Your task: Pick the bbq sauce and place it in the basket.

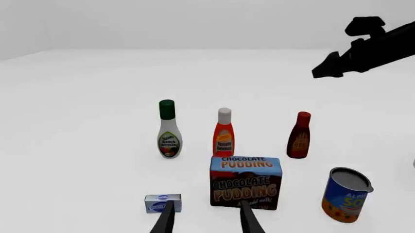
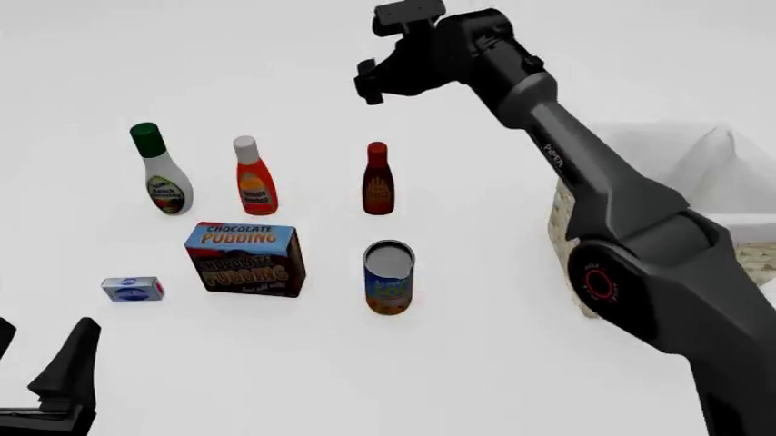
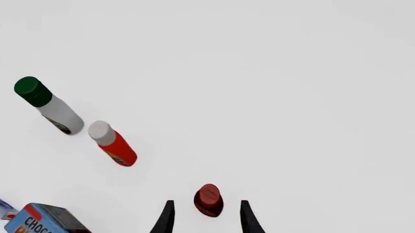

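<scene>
the bbq sauce (image 2: 377,179) stands upright on the bench (image 2: 182,363) near the centre of the front view, untouched, at the right end of a row with the orange-red bottle (image 2: 253,176) and the white bottle with a green cap (image 2: 159,169). the right gripper (image 3: 206,218) hangs above it, high in the front view; in the right wrist view the jaws are spread wide with the red cap showing between the two tips, so the approach looks lined up but no grasp is made yet. descent, closing, lifting and the carry to the basket (image 2: 715,173), at the right edge of the front view behind the right arm, all seem left to do. the left gripper (image 1: 206,221) waits low at the lower left of the front view, jaws apart and holding nothing.

nearer the camera sit a chocolate pudding box (image 2: 245,258), a can (image 2: 388,277) and a small blue packet (image 2: 133,289). the bench is plain white and matte, and the room behind is a featureless pale grey.
</scene>
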